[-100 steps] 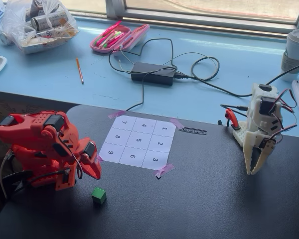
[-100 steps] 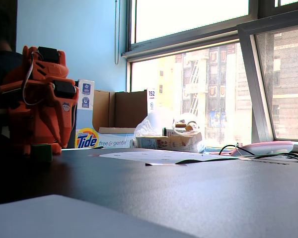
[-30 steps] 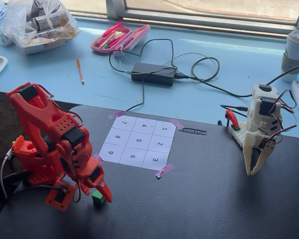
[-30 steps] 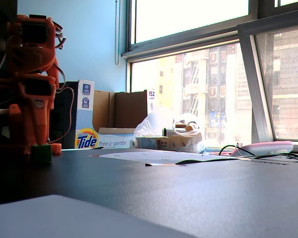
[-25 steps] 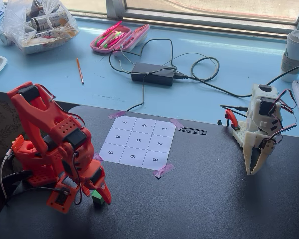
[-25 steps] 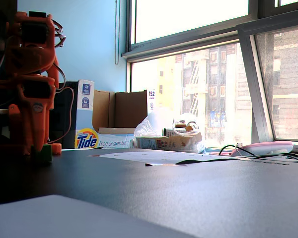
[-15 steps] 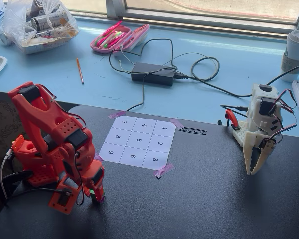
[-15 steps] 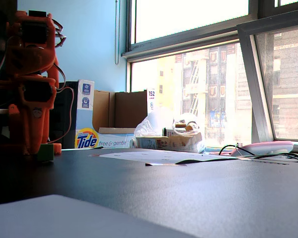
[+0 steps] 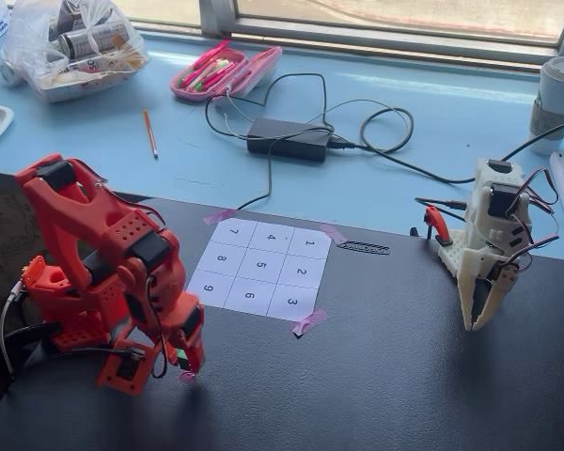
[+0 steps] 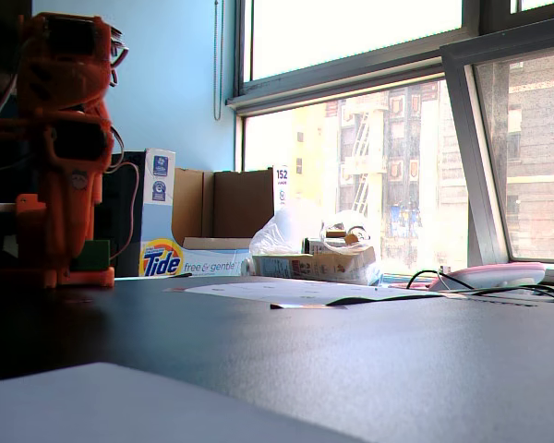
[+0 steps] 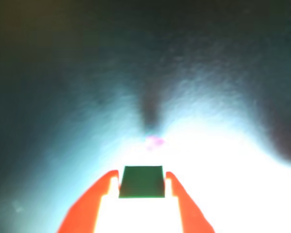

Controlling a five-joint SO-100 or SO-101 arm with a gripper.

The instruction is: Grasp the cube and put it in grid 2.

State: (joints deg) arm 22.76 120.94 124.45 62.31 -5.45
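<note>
- Down low, the orange gripper (image 11: 141, 183) pinches the cube (image 11: 141, 181) — a finger (image 11: 177, 204) pressed to each side.
- Well beyond its tips lies grid 2 (image 9: 302, 272) on the numbered sheet (image 9: 259, 268) — bare.

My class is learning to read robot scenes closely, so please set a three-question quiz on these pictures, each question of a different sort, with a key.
1. True or false: the cube already lies on grid 2.
2. On the numbered sheet, grid 2 lies between which squares? A) 1 and 3 B) 4 and 6 C) 7 and 9
3. In the wrist view, what sits between the orange fingers?

Key: 1 false, it sits between the fingers, away from the sheet. 2 A. 3 the cube.
</note>
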